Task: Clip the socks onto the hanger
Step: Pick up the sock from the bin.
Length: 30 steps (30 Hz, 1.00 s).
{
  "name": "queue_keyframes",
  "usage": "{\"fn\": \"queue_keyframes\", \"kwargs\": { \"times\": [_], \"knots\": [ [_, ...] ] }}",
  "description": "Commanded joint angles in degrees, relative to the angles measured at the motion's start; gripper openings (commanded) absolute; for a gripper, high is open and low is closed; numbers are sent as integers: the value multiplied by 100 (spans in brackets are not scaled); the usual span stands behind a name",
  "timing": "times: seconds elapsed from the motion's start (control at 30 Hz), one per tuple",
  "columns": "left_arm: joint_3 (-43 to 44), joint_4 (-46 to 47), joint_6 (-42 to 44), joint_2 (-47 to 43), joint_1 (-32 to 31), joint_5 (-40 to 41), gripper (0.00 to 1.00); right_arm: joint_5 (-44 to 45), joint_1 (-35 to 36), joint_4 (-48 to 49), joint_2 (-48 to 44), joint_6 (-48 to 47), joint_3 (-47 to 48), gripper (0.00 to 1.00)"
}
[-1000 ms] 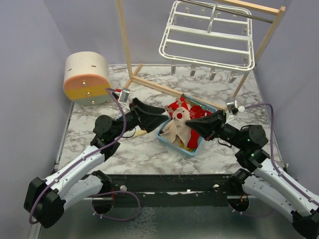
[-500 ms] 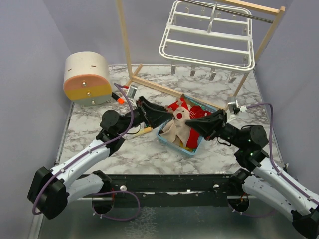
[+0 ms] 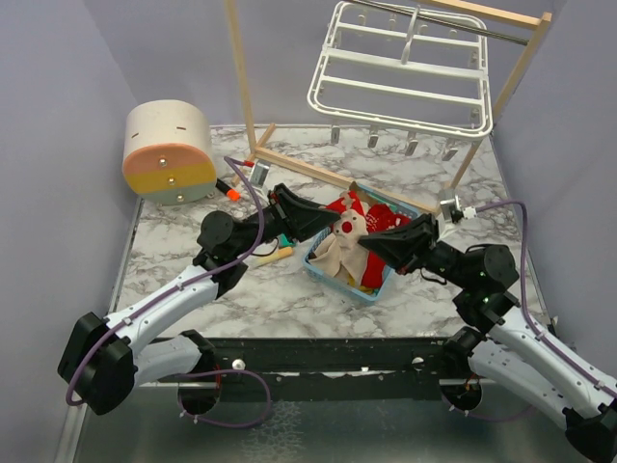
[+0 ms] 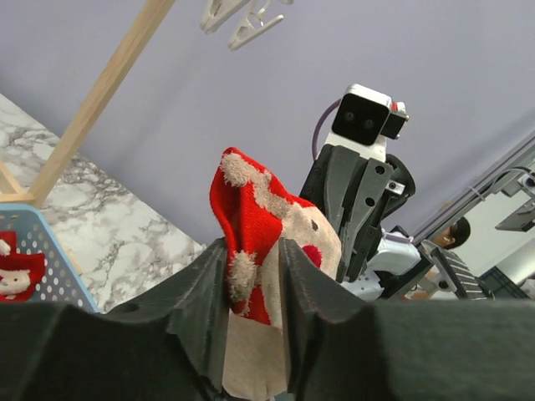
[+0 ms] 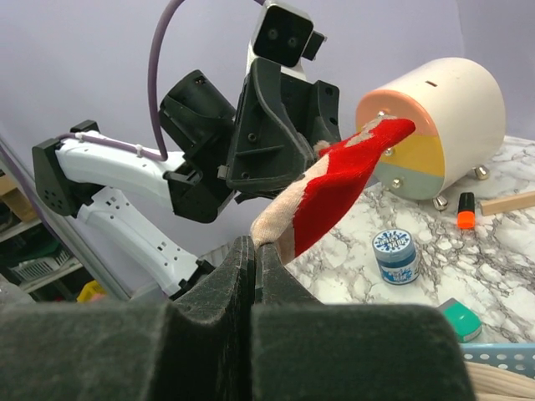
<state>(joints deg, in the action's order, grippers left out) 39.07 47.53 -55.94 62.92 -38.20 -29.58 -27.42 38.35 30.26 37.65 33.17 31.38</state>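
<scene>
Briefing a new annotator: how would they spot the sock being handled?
On the marble table, find the central light-blue basket. Above it, the sock is pinched between the left tool and right tool. Unlike socks lying in the basket, it is lifted, showing a red nose.

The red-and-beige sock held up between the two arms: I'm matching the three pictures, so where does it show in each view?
Top external: the red-and-beige sock is at centre, between the arms, over the light-blue basket.
Left wrist: low centre; basket at lower left.
Right wrist: centre, pointing up and right; basket rim at bottom right.
Shared landmark: the basket.
</scene>
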Motion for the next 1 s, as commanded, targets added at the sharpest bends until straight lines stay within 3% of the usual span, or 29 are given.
{"fn": "queue_keyframes", "kwargs": {
  "times": [0.0, 0.07, 0.13, 0.17, 0.27, 0.4, 0.5, 0.63, 0.87, 0.97],
  "knots": [
    [107, 345, 66, -44, -39, -168, 29, -146, 15, -91, -124, -59, -40, 1],
    [92, 345, 146, -80, -40, -235, 20, -146, 15, -236, -171, -125, -10, 1],
    [89, 345, 308, -125, -43, -382, 4, -143, 15, -547, -232, -255, 71, 2],
    [78, 345, 403, -160, -41, -501, 0, -142, 15, -786, -273, -348, 145, 8],
    [4, 269, 809, -316, -39, -865, 0, -31, 15, -1894, -409, -741, 527, 47],
    [30, -457, 1760, -665, -40, -1346, 0, 139, 15, -3498, -514, -1302, 1197, 68],
    [124, -1130, 2641, -973, -39, -1682, 0, 186, 15, -4435, -458, -1629, 1696, 72],
    [204, -1792, 3789, -1251, -39, -2237, 0, -51, 15, -4950, -323, -2065, 2129, 72],
    [807, -3473, 5757, -1401, -76, -2548, 0, -1016, 15, -5277, 308, -2715, 2591, 69],
    [1049, -4003, 6216, -1327, -124, -2469, 0, -1173, 16, -5081, 429, -2796, 2576, 69]
  ]
}}
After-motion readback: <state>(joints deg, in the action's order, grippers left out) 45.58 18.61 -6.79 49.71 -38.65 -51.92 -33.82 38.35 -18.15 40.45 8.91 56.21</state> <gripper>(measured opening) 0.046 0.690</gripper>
